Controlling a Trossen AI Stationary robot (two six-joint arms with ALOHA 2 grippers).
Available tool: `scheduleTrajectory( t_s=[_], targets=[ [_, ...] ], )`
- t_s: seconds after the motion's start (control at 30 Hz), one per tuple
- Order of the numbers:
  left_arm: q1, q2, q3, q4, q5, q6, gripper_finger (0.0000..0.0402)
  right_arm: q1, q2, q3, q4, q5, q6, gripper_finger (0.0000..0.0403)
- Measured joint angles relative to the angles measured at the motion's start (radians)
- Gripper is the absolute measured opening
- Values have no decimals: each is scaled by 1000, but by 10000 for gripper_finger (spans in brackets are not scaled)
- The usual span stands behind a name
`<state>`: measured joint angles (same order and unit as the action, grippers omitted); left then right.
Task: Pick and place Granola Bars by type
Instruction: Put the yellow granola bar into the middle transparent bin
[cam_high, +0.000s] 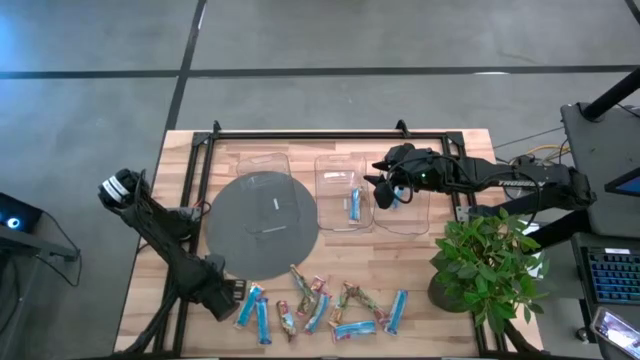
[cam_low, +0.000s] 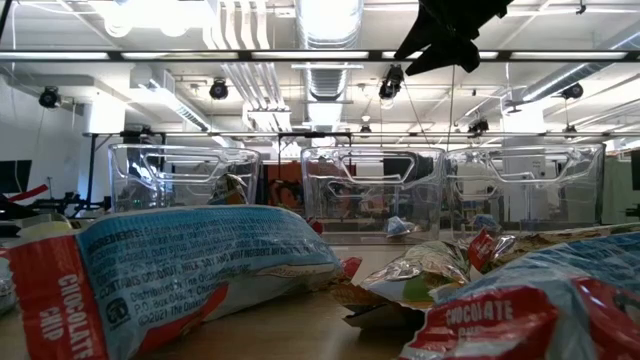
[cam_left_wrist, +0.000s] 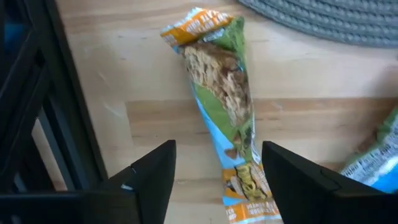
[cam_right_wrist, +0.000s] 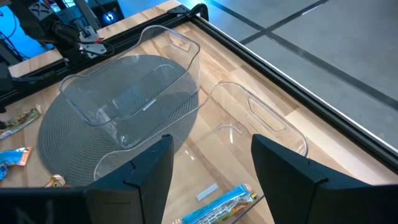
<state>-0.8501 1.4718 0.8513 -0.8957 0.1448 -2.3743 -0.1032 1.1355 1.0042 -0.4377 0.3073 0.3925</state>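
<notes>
Several wrapped granola bars (cam_high: 320, 305), blue ones and green/tan/red ones, lie flat in a loose row near the table's near edge; they fill the low view's foreground (cam_low: 200, 265). One blue bar (cam_high: 355, 205) lies in the middle clear bin (cam_right_wrist: 221, 202). My left gripper (cam_high: 228, 295) is open and low at the row's left end. Its fingers stand on either side of a green and orange bar (cam_left_wrist: 227, 106) that lies on the wood. My right gripper (cam_high: 383, 192) is open and empty, held above the bins (cam_right_wrist: 211, 149).
Three clear bins (cam_high: 340, 190) stand in a row at the far side, and the left one (cam_right_wrist: 134, 102) rests partly on a round grey mat (cam_high: 262, 225). A potted plant (cam_high: 490, 265) stands at the near right corner. A black frame (cam_high: 330, 132) rims the table.
</notes>
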Motion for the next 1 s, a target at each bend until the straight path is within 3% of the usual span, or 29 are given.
scheduleTrajectory(
  t_s=[0.2,0.37,0.63,0.77,1.0],
  targets=[
    [1,1,-35,19,-15,-5,232,0,0,0,0,0,-3,206],
    [18,1,-96,173,-75,-7,232,0,0,-1,0,1,-3,206],
    [42,-3,-149,238,-55,-9,224,0,0,-6,-3,3,0,206],
    [42,-2,-149,224,-51,-10,189,0,0,-7,-8,5,0,206],
    [42,-2,-144,211,-48,-21,94,-1,0,-10,-7,7,0,206]
  ],
)
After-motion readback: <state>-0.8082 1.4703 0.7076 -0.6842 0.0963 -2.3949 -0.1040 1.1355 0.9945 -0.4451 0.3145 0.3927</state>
